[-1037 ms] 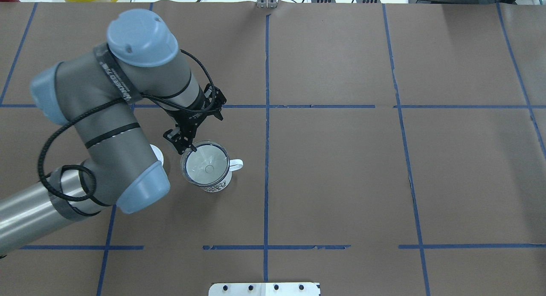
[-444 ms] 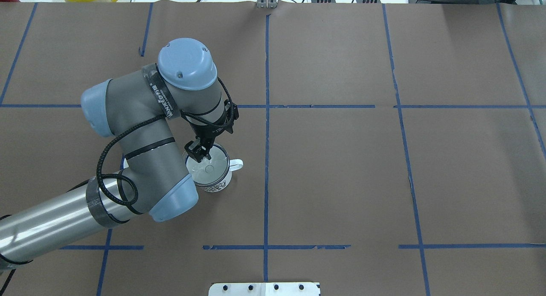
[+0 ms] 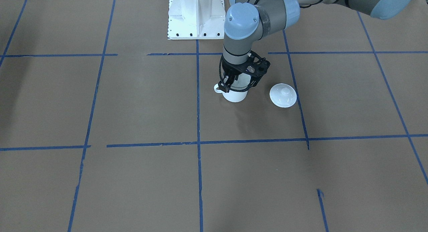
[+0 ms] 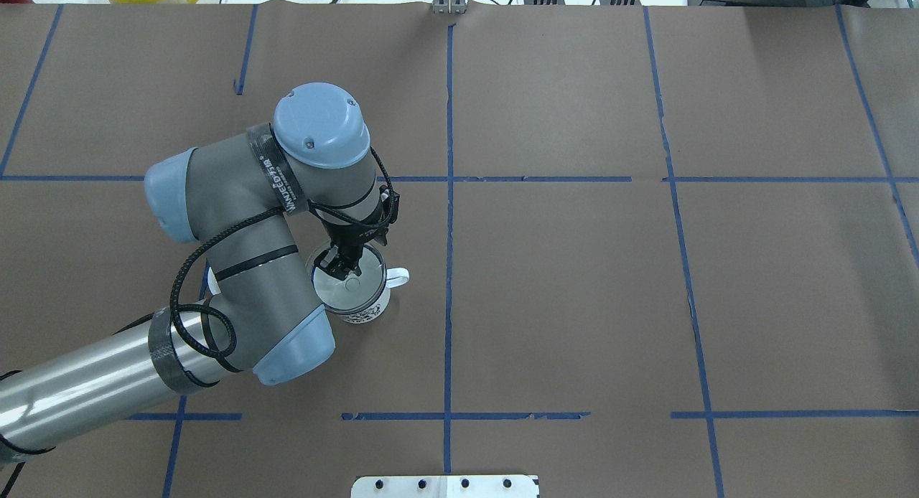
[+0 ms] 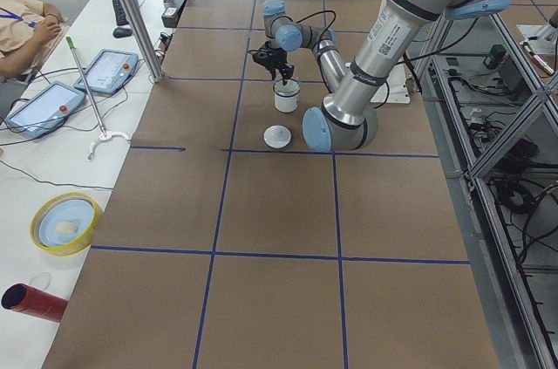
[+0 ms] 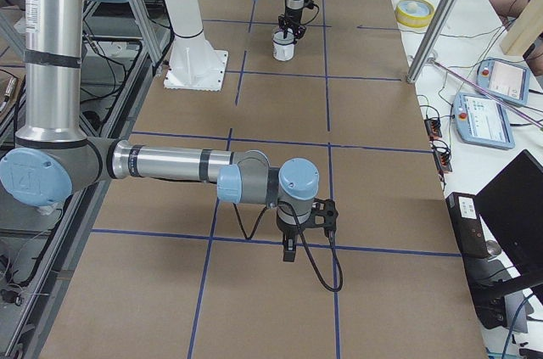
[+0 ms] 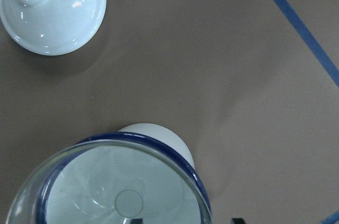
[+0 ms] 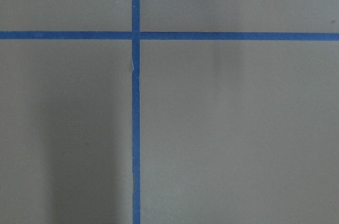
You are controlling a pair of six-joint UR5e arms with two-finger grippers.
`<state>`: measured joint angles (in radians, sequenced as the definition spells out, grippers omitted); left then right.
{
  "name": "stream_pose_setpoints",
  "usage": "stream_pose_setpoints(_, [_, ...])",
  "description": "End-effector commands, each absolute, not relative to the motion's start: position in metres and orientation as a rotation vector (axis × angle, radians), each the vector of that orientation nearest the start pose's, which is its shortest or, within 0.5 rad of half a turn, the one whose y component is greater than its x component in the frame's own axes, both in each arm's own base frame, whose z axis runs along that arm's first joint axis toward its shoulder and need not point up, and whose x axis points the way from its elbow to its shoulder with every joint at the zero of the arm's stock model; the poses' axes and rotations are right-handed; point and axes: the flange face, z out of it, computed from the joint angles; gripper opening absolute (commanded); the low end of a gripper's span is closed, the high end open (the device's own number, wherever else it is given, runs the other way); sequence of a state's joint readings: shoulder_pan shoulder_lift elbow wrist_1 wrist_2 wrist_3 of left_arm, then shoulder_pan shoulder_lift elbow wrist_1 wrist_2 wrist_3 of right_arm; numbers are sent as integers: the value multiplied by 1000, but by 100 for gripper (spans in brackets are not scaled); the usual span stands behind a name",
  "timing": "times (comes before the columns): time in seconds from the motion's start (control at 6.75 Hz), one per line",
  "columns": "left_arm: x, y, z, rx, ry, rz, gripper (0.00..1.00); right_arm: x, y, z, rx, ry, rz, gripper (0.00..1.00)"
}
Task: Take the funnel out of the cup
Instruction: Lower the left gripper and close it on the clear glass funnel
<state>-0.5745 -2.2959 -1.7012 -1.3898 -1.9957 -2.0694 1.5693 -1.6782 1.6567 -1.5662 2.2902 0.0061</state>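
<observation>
Left gripper is positioned over the cup, with the fingers pointing down at the far-left portion of its mouth. The fingers are partly open. The funnel is seated in the cup. The cup stands upright on the counter, handle toward the view's right, near a blue tape line.

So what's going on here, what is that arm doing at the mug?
The robot's left claw is open at a white cup, straddling the rim where a clear funnel sits in it. The funnel is not yet lifted out. A white lid lies on the table nearby. The right arm hangs over the table, far off.
</observation>
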Motion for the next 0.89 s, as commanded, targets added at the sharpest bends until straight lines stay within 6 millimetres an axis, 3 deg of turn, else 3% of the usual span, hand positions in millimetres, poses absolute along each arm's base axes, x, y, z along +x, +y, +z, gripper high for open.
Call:
stream_pose_setpoints(0.0, [513,-441,186,-395,716,-870,0,67,-445,670,-19,-719,10,100])
stream_pose_setpoints(0.3, [511,-440,181,-395,719,-869,0,67,-445,670,-19,-719,10,100])
stream_pose_setpoints(0.44, [506,-440,163,-386,697,-879,0,67,-445,670,-19,-719,10,100])
stream_pose_setpoints(0.74, [467,-425,130,-317,689,-900,0,67,-445,670,-19,-719,10,100])
